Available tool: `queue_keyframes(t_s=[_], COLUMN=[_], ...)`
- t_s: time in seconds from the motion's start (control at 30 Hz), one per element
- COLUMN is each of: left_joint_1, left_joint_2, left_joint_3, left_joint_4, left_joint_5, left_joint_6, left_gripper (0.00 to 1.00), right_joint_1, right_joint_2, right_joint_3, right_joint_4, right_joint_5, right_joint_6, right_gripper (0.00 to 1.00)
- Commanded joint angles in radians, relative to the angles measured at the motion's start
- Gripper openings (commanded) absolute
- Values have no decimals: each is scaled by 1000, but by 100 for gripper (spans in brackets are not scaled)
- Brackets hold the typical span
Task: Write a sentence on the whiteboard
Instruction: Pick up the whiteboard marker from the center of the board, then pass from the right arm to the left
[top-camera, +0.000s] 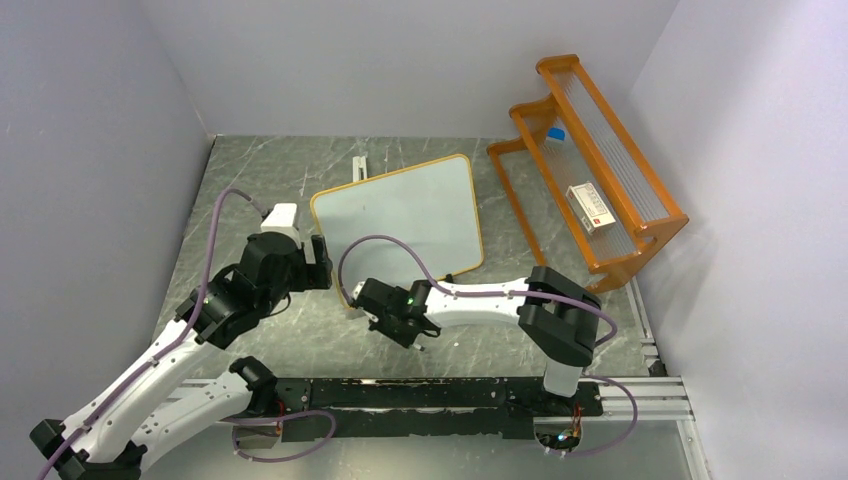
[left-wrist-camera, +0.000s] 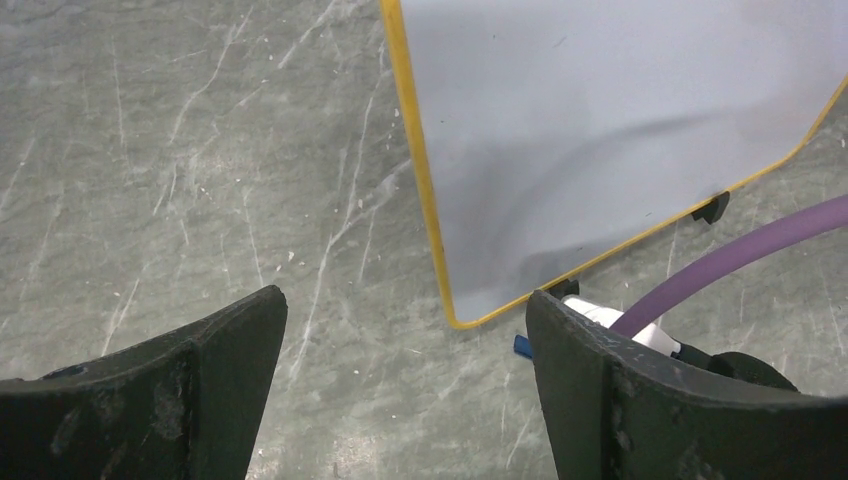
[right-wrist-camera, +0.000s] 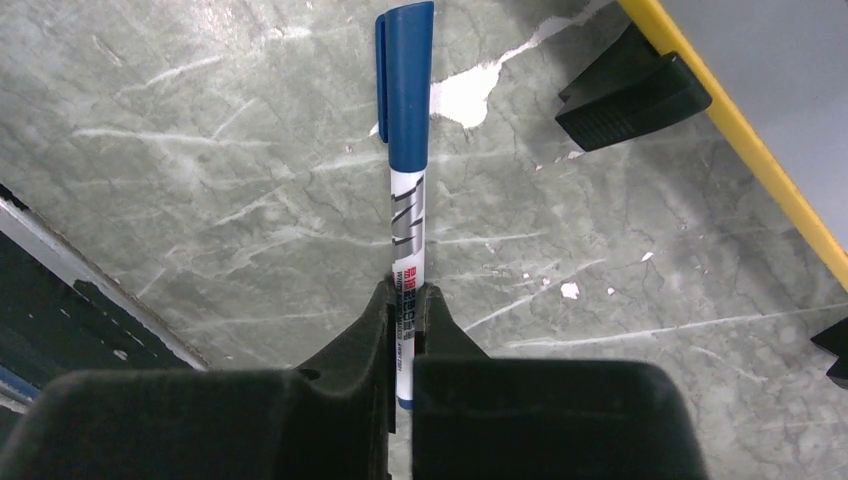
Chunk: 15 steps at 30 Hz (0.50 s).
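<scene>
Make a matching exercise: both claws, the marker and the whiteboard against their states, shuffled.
Things:
1. left claw
2. right claw
3. marker
4. whiteboard

States:
a. no writing on it
b. cap on
c. open, holding nothing
d. shut, gripping something

Pairs: 1-c, 2-d, 3-b, 4-a
</scene>
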<state>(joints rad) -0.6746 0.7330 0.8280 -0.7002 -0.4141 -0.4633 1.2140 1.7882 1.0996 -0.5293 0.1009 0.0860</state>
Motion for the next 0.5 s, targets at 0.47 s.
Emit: queue_keyframes(t_s=[0.47], left_joint_1=[6], left_joint_2=[-121], left_joint_3=[-111], left_joint_4=[200], left_joint_5=[337], left_joint_6=[-49], left_gripper=[90], right_joint_1=[-42], right_joint_2=[-382], right_joint_3=[-97], right_joint_4=[123], right_joint_5=[-88], right_joint_6=[-31], right_gripper=[0])
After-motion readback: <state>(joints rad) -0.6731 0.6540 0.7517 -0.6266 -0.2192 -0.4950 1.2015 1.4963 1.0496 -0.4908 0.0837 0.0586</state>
